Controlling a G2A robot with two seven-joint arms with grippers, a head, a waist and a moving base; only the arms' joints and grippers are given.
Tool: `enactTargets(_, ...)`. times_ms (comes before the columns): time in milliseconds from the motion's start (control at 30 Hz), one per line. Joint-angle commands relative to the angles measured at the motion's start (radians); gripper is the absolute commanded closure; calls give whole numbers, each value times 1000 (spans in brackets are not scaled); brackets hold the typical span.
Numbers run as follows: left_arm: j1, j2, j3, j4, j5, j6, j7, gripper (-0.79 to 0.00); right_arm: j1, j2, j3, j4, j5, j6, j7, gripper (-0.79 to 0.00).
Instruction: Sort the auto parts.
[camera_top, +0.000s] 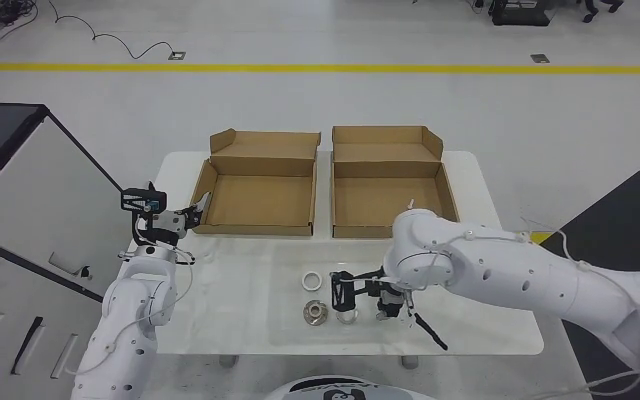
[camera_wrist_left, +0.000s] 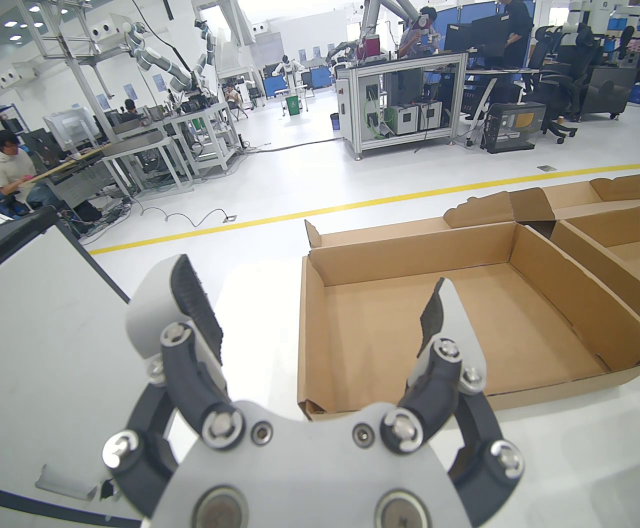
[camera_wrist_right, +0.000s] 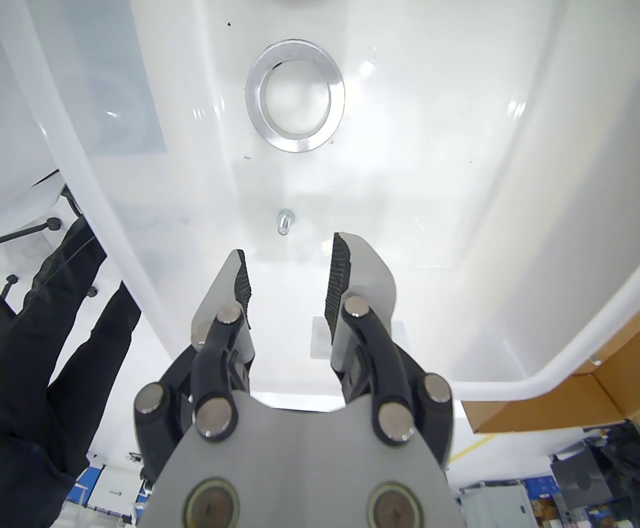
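Note:
A silver metal ring lies flat in a white tray on the table, ahead of my right gripper. A small bolt rests just beyond the open fingertips, with nothing between them. From above, the right gripper hovers near the table's front, next to the ring and a round metal hub part. My left gripper is open and empty at the table's left side, beside the left cardboard box. That same gripper faces the empty box.
A second open cardboard box stands to the right of the first, and its corner shows past the first box. Both boxes sit at the table's far half. The table's front edge runs close to the parts.

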Motion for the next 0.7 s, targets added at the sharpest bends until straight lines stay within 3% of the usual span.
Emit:
enactTargets(0,0,0,0,0,0,0,0,-785,-5,1,0,1,0,-3,-3,-385)
enactTargets(667,0,0,0,0,0,0,0,-785,-46,-20,0,44,-30,-3,-3,-385)
